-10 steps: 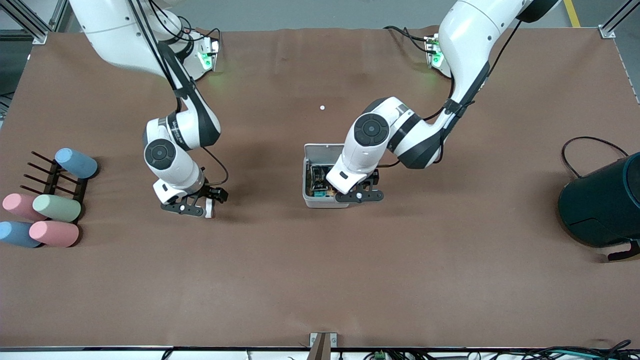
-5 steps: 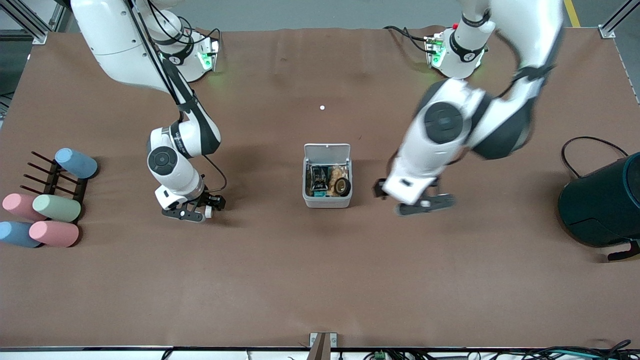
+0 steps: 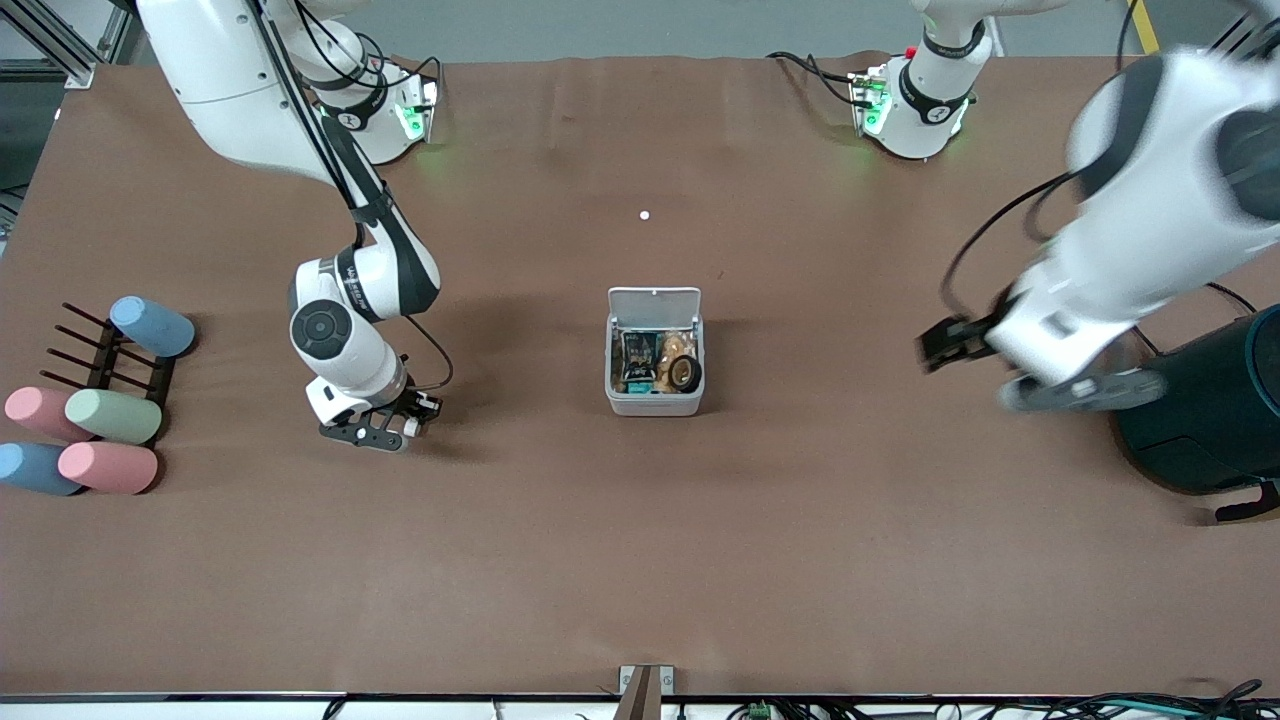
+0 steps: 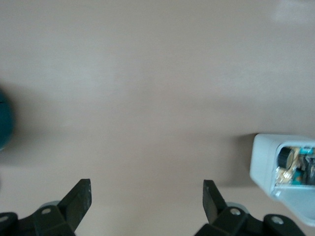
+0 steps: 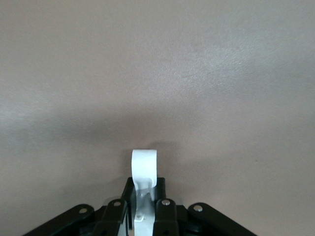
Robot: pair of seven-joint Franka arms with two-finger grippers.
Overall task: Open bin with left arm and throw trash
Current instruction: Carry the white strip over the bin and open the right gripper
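White plastic shows between the closed jaws of the right gripper [image 5: 144, 209]: they pinch the short white bar [image 5: 144, 169] low over the table [image 3: 640, 560], toward the right arm's end. The left gripper [image 3: 1035, 370] hangs with its jaws spread wide and empty, up beside the dark teal container [image 3: 1215, 410]. The bin [image 3: 654, 402] sits mid-table with its lid [image 3: 654, 305] tipped up, the black wrapper [image 3: 636, 360] and the tape ring [image 3: 685, 373] inside. Opening looks done; the last piece seems gripped. Next, the bar needs lifting, carrying over the bin's open mouth, and releasing.
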